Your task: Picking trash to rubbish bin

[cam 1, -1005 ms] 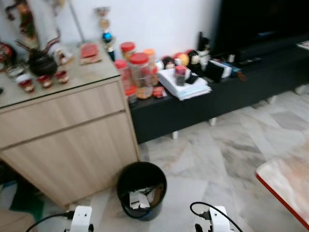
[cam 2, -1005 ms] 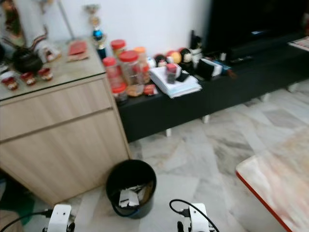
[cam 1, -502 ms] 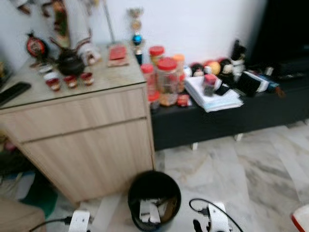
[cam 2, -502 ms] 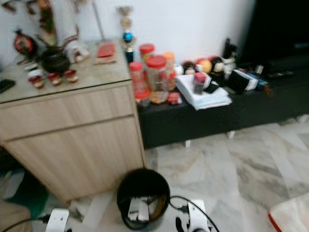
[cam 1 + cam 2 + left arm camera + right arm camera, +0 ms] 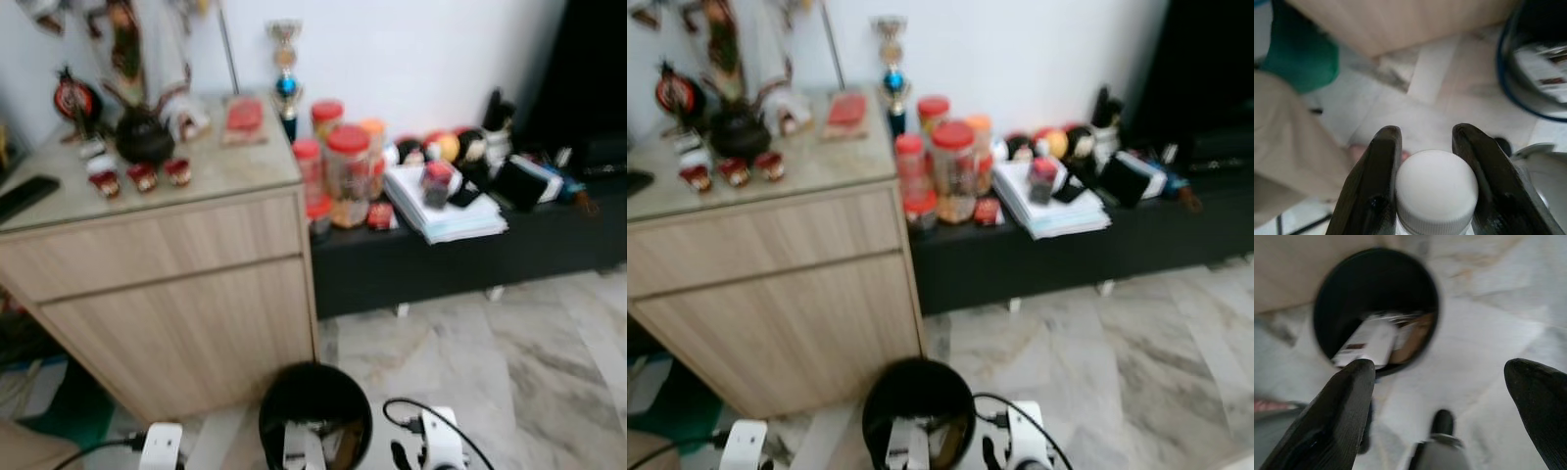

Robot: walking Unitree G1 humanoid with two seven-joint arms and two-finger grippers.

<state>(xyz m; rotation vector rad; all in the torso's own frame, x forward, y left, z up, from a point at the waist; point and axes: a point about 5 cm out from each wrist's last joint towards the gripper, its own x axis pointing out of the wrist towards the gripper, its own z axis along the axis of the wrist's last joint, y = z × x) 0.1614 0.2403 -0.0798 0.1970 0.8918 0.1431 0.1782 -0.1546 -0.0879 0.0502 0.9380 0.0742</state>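
Left wrist view has the left gripper [image 5: 1427,161] pinched on a white-capped bottle [image 5: 1436,188], one black finger pressed to each side of the ribbed cap; gripped just under the top like this, it can hang upright for carrying and fall straight down on release. I take this bottle for the trash in hand, held low over the marble floor [image 5: 460,343] and not yet over the bin. The black rubbish bin [image 5: 314,411] stands on that floor just beside the front corner of the wooden cabinet [image 5: 176,294], between the two arms in the head views. Inside it lie white cartons or papers and a brown scrap, well below the rim, so there is room. The right gripper [image 5: 1449,396] hangs beside the bin with its fingers spread wide and nothing between them. On the cabinet top sit a dark teapot [image 5: 144,139] and small red cups [image 5: 142,176]; red-lidded jars [image 5: 345,171] and a stack of papers [image 5: 446,201] crowd the low black bench [image 5: 460,255] alongside
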